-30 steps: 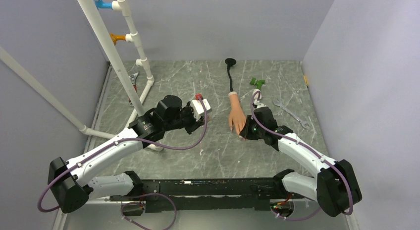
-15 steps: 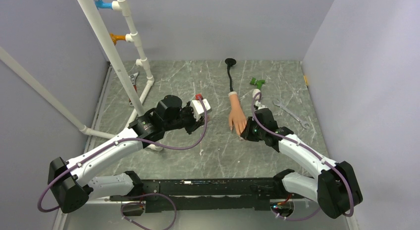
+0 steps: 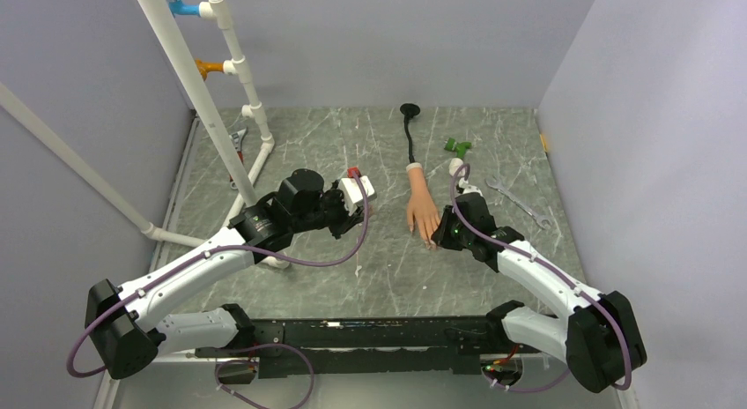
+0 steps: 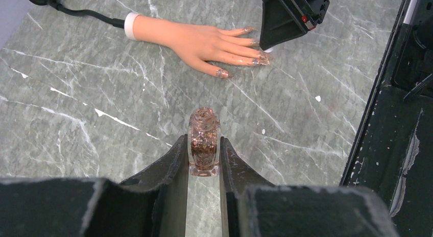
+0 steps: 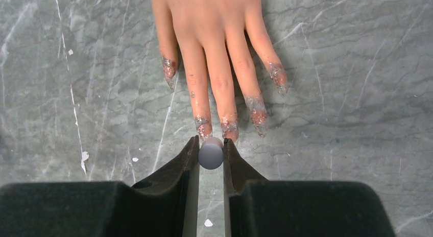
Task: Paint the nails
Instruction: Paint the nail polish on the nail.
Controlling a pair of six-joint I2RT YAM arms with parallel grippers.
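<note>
The peach mannequin hand (image 3: 420, 204) lies flat, white cuff far, fingers pointing near. Its nails (image 5: 203, 126) are smeared with glittery copper polish. My right gripper (image 5: 210, 147) is shut on the grey round brush cap (image 5: 211, 153), held just at the tips of the middle fingers; the brush itself is hidden under the cap. My left gripper (image 4: 204, 156) is shut on the small open bottle of copper glitter polish (image 4: 203, 147), held above the table left of the hand (image 4: 199, 39). The right gripper also shows in the left wrist view (image 4: 286, 17).
A black cable with a round base (image 3: 410, 118) runs from the cuff to the back. A green fitting (image 3: 457, 147) and a wrench (image 3: 520, 202) lie at the right. White PVC pipes (image 3: 211, 109) stand at the back left. The black front rail (image 4: 388, 119) runs along the near edge.
My right gripper has shifted slightly farther and to the right along the fingertips. The left arm and bottle have not moved.
</note>
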